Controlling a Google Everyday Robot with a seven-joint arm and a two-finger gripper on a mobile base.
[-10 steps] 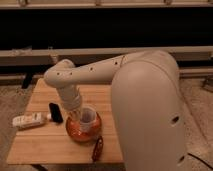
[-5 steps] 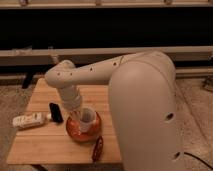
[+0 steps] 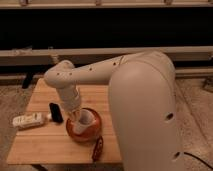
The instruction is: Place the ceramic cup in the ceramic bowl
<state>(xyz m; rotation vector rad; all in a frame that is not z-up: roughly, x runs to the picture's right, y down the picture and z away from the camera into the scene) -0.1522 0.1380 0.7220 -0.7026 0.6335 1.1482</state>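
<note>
Cup [image 3: 86,120], white, handleless: inside the bowl [image 3: 80,133], leaning toward its right side, rim up.

Bowl, orange-red, round and shallow: near the front middle of the table [image 3: 45,145], partly hidden behind the arm's last link.

Table, pale wood, plank top: low and rectangular, on a mottled grey-brown floor [image 3: 12,105].

Packet [image 3: 29,120], white, oblong: flat on the table's left edge, well apart from the bowl.

Dark block [image 3: 56,112], black, narrow: between packet and bowl, just beside the arm's end.

Oblong item [image 3: 97,148], dark red: on the table's front edge, just right of and below the bowl, close to its wall.

Arm [image 3: 140,100], cream, bulky: fills the right half of the scene, elbows left over the table, then drops at the bowl.

Room: long grey rails [image 3: 75,54] running across a black backdrop behind the table.

Gripper [image 3: 77,116]: down at the bowl's left rim, right against the cup; I cannot tell how it is set, nor whether it grips the cup.
</note>
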